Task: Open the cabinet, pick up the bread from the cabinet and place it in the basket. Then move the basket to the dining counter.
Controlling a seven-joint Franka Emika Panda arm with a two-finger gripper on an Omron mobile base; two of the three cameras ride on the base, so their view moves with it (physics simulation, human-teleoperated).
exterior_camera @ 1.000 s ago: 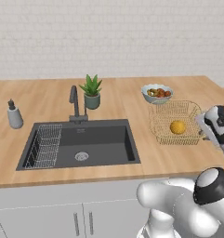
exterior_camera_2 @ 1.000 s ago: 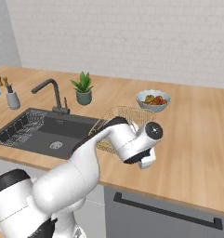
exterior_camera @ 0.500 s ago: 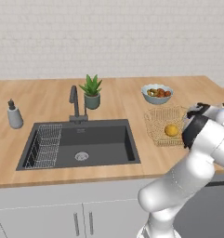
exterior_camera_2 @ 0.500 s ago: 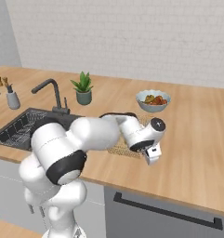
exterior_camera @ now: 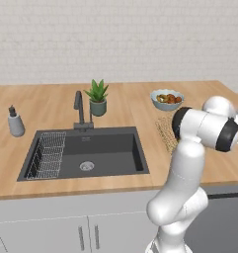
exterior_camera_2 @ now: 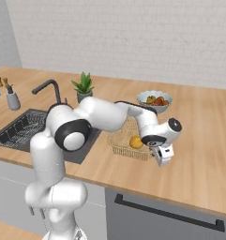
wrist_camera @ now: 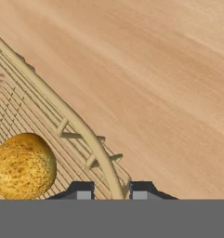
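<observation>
The two-finger gripper (wrist_camera: 112, 189) sits right at the rim of the shallow tan wire-mesh basket (wrist_camera: 48, 100), dark fingertips (wrist_camera: 83, 188) one on each side of the rim wire, close against it — clamped or not, I cannot tell. The small round golden bun (wrist_camera: 23, 166) lies inside the basket, just beside the fingers. The basket rests on the broad light-wood countertop (exterior_camera_2: 199, 154), near the pale fruit bowl (exterior_camera_2: 154, 99).

Even, bright, diffuse rendered light with no glare; soft faint shadow under the basket (exterior_camera_2: 128, 143) on the kitchen counter (exterior_camera_2: 199, 154); all views sharp, slightly coarse, without edge distortion.
</observation>
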